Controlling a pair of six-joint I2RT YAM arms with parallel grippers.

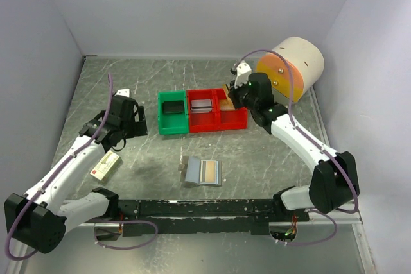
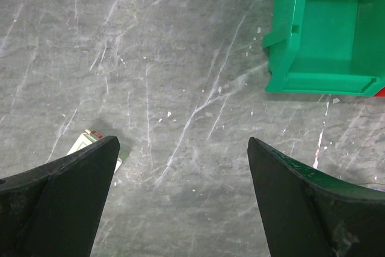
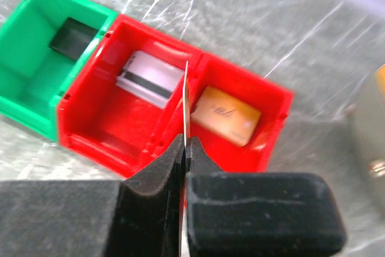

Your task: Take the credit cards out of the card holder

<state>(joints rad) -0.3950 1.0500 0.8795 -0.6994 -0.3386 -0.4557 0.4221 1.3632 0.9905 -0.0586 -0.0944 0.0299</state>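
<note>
Currently the right end effector (image 3: 185, 146) is clamped on a thin card (image 3: 186, 94) held edge-on above the red bins (image 3: 102, 142), where an orange card (image 3: 228, 115) lies in the right one. Nearer, the card holder (image 1: 192, 172) lies open on the counter (image 1: 276, 155). The left end effector (image 2: 183, 145) hangs with jaws apart, empty

Card holder (image 1: 200, 172) flat on marbled table (image 1: 257, 158)

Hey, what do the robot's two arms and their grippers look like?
The left arm and right arm share white links, black joints and a looping purple cable. The left gripper and right gripper have chunky black wedge-shaped fingers.
</note>
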